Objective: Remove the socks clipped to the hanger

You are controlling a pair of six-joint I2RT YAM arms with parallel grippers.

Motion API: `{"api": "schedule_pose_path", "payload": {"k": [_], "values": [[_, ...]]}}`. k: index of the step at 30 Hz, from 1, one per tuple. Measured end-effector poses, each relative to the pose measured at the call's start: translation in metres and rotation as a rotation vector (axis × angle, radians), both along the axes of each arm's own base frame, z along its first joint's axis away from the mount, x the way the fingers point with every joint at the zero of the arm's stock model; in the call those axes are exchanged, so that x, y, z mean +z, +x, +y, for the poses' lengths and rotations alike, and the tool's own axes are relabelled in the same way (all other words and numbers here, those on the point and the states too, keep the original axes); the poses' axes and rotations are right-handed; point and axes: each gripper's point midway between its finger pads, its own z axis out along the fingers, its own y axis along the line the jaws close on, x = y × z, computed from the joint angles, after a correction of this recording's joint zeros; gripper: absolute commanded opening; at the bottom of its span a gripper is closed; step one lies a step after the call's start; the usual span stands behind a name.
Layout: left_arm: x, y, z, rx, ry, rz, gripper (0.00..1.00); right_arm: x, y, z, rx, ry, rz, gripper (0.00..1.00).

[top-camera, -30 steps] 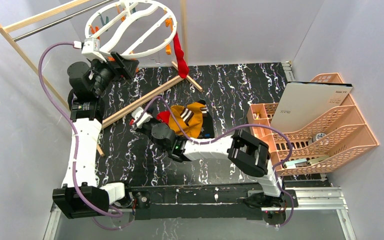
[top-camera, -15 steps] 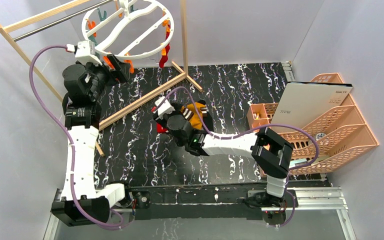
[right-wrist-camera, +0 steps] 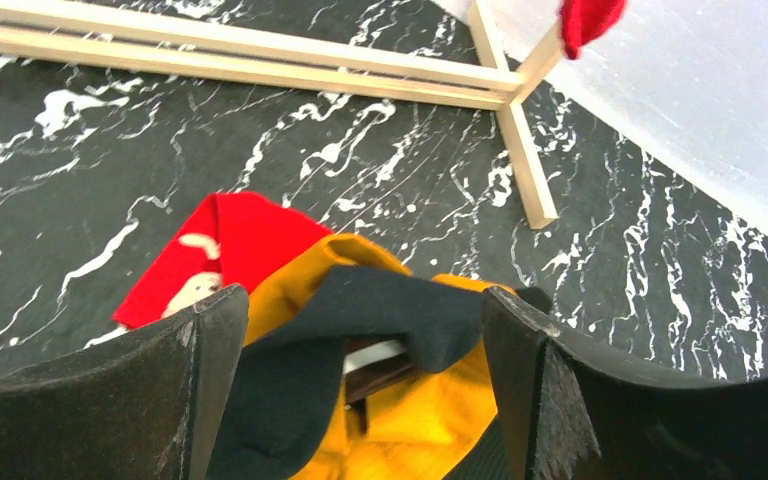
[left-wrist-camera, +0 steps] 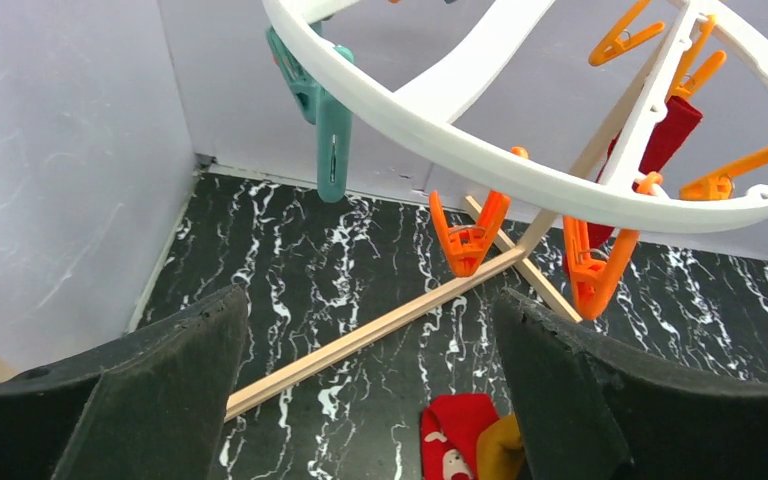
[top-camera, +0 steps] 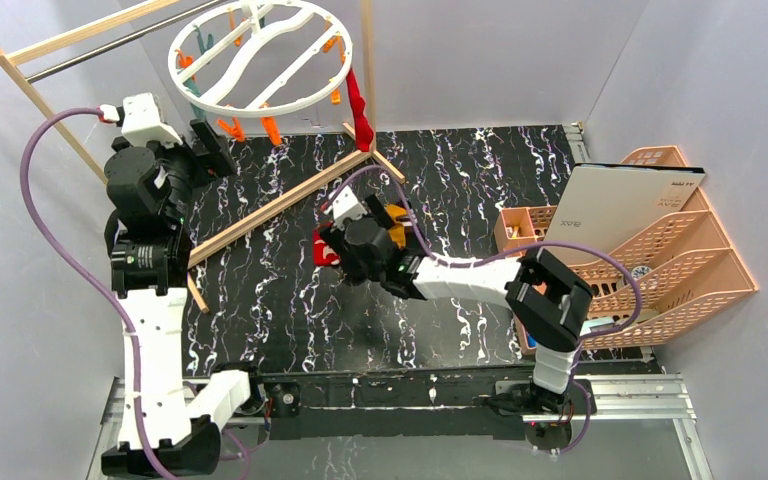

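The white ring hanger (top-camera: 260, 55) hangs from the rack at the back, its rim (left-wrist-camera: 520, 170) fringed with orange and teal clips. One red sock (top-camera: 360, 110) is clipped on its right side and also shows in the left wrist view (left-wrist-camera: 660, 140). My left gripper (top-camera: 198, 155) stands open and empty, low and left of the ring (left-wrist-camera: 370, 400). Three loose socks lie piled on the table: red (right-wrist-camera: 230, 240), mustard (right-wrist-camera: 430, 420) and black (right-wrist-camera: 360, 330). My right gripper (top-camera: 355, 240) is open just over the pile (right-wrist-camera: 360, 300), the black sock lying loose between its fingers.
The wooden rack's base bars (top-camera: 280, 205) cross the black marbled table diagonally, with its metal rod (top-camera: 110, 50) at the back left. A peach mesh file organiser (top-camera: 640, 260) holding a white board stands at the right. Grey walls close in on three sides.
My right gripper moved right over the pile and opened, leaving the black sock on it. My left gripper drew back leftwards from the hanger ring and opened a little wider.
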Motion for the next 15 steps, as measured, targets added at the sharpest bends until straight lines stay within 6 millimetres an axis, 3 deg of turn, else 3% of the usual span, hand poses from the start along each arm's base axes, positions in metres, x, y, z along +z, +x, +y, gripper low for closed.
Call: {"api": "schedule_pose_path", "payload": {"k": [3,7,11,13,15], "values": [[0.007,-0.010,0.000,0.014,0.025,-0.014,0.90,0.017,0.013,-0.009,0.004,0.057,0.004,0.86],[0.012,-0.017,-0.002,0.023,0.055,-0.026,0.90,0.051,0.048,-0.034,-0.013,0.178,-0.011,0.73],[0.011,-0.021,-0.007,0.013,0.074,-0.019,0.91,0.082,0.091,-0.057,0.004,0.302,-0.029,0.71],[0.011,-0.022,-0.009,0.009,0.085,-0.016,0.91,0.089,0.112,-0.059,0.016,0.326,-0.036,0.71],[0.010,-0.023,-0.010,0.010,0.093,-0.013,0.91,0.095,0.131,-0.047,0.050,0.341,-0.043,0.72]]}}
